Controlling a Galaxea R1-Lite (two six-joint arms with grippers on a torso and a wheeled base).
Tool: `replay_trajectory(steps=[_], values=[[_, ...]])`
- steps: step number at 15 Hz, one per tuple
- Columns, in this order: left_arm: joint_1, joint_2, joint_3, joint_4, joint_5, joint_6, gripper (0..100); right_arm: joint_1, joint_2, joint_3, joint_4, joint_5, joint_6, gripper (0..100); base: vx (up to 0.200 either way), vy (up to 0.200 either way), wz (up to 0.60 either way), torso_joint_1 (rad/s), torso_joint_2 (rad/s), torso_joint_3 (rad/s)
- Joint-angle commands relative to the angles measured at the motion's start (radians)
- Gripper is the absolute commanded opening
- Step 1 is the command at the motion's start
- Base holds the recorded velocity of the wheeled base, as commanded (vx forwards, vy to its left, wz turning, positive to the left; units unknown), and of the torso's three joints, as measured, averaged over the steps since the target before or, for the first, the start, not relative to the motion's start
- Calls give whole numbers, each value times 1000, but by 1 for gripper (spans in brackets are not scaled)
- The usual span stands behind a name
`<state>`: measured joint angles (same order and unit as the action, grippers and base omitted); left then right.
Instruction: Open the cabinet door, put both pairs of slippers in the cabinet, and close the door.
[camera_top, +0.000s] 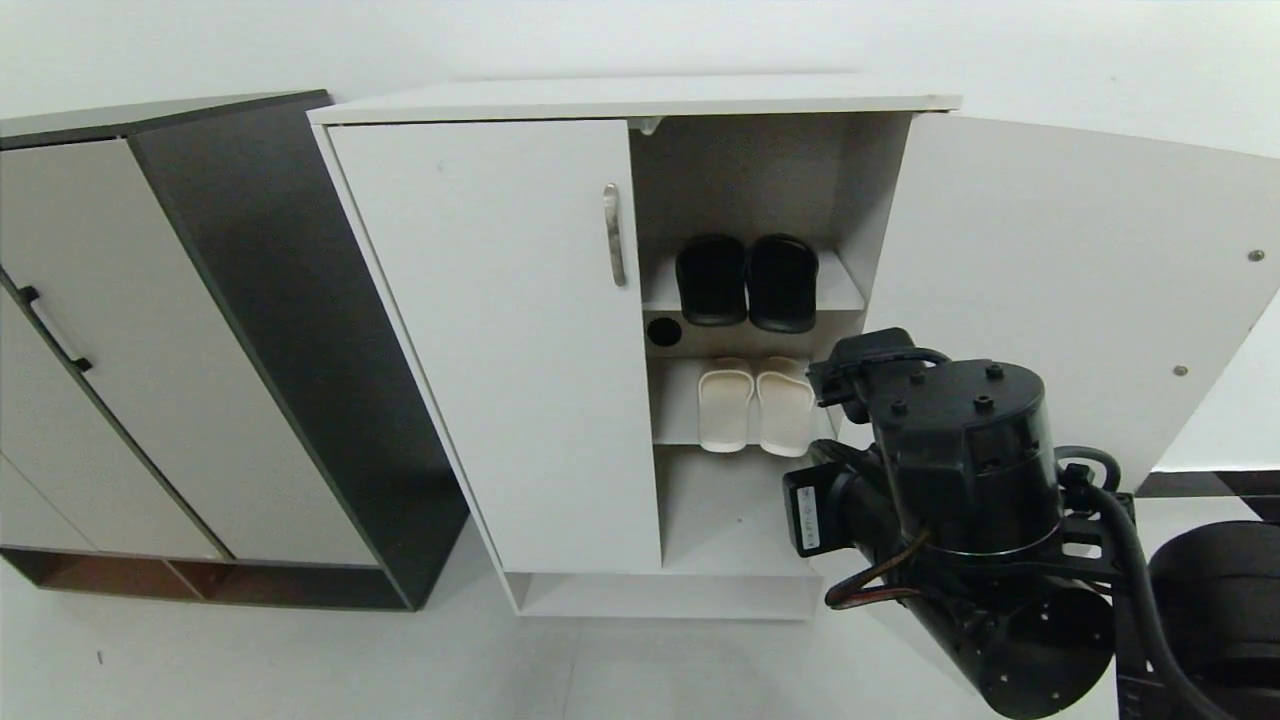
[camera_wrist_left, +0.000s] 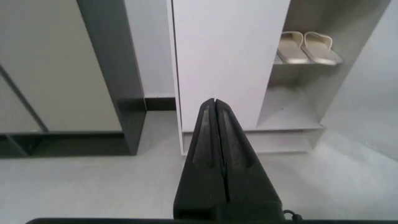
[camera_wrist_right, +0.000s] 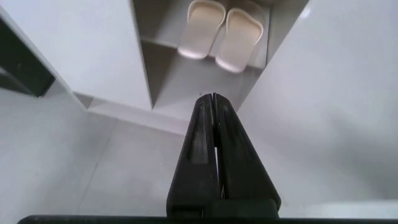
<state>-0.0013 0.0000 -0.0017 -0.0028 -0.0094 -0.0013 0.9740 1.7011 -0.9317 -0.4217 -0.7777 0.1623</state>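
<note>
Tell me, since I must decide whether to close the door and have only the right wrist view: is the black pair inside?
Observer: Yes. The black slippers sit side by side on the upper shelf, above the white slippers.
Operator: And the other door?
Observer: The left door is shut, with nothing on its handle.
Operator: Where is the left gripper?
Observer: The left gripper is shut on nothing, pointed toward that shut door.

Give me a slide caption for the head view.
Black slippers on the upper shelf, white slippers below; the cabinet's right door stands open, left door shut.
</note>
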Motion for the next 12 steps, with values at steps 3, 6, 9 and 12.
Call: replay_trajectory(steps=[3, 6, 9, 12], values=[[0, 2, 0, 0, 0, 0, 0, -1, 5, 8, 1, 0, 0, 0, 0, 0, 0, 0, 0, 0], [0, 0, 0, 0, 0, 0, 0, 0, 6, 11, 1, 0, -1, 0, 0, 0, 0, 0, 0, 0], [0, 2, 2, 0, 0, -2, 0, -1, 5, 13, 0, 1, 0, 0, 0, 0, 0, 0, 0, 0], [0, 0, 2, 0, 0, 0, 0, 0, 5, 21, 1, 1, -1, 0, 0, 0, 0, 0, 0, 0]])
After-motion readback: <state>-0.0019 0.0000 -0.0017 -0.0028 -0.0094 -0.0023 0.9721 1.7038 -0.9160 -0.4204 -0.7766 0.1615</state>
